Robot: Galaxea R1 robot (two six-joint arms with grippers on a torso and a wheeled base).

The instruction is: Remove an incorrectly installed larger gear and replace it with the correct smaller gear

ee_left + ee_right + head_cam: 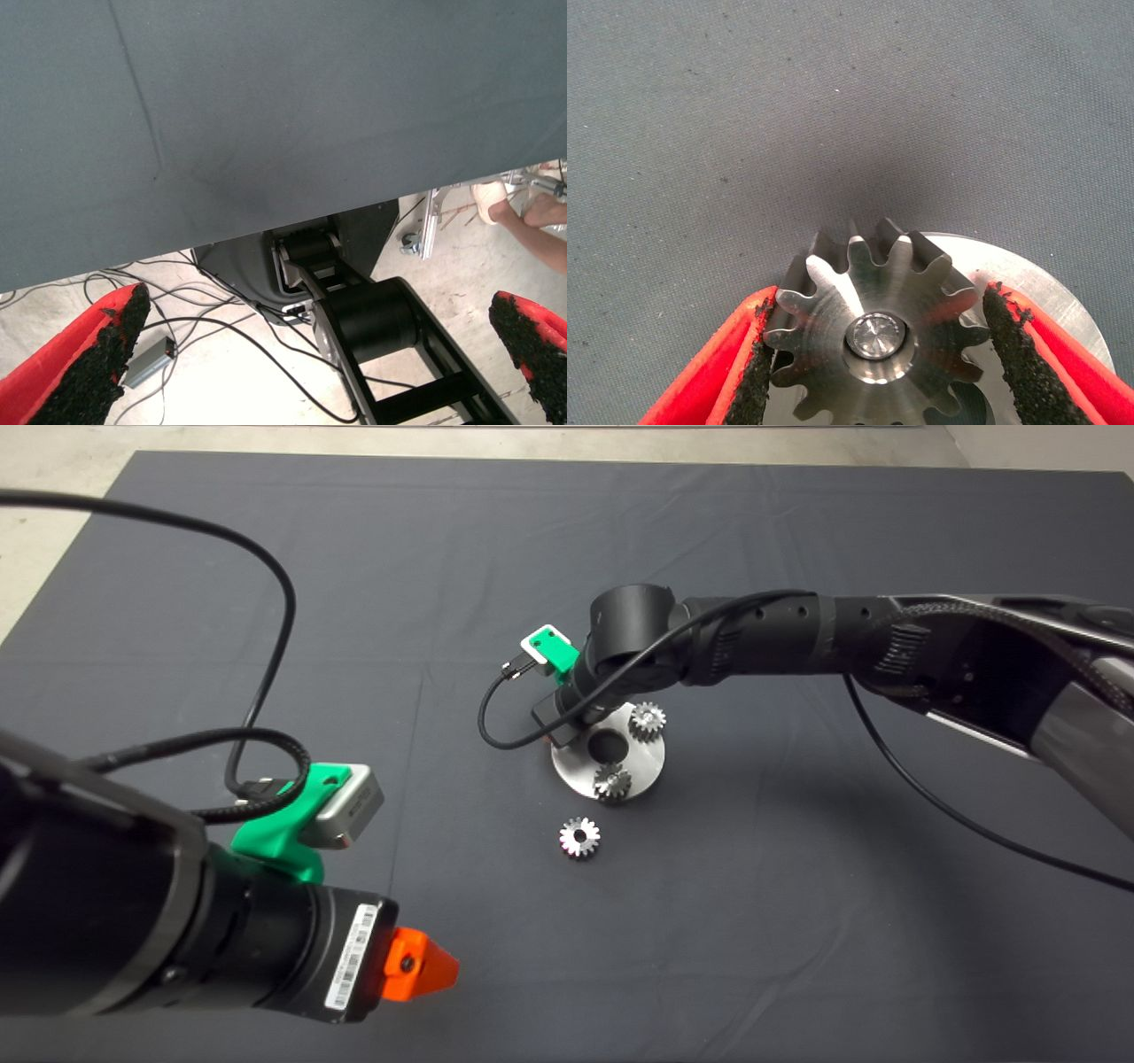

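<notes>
A round steel plate [649,760] lies mid-mat. Two small silver gears [647,720] [612,781] sit on it. The smaller gear [579,837], bright silver with a centre hole, lies loose on the mat in front of the plate. My right gripper [565,731] is down at the plate's left edge. In the right wrist view its pads [762,372] press both sides of the larger gear [877,332], silver, which sits on its pin over the plate [1045,283]. My left gripper [423,965] waits at the lower left, open and empty, its pads [97,354] wide apart.
The right arm's black cable [496,708] loops left of the plate. The left arm's cable [266,691] arcs over the mat's left side. The left wrist view shows floor beyond the mat edge, the robot's base [372,319], cables, and a person's foot [492,199].
</notes>
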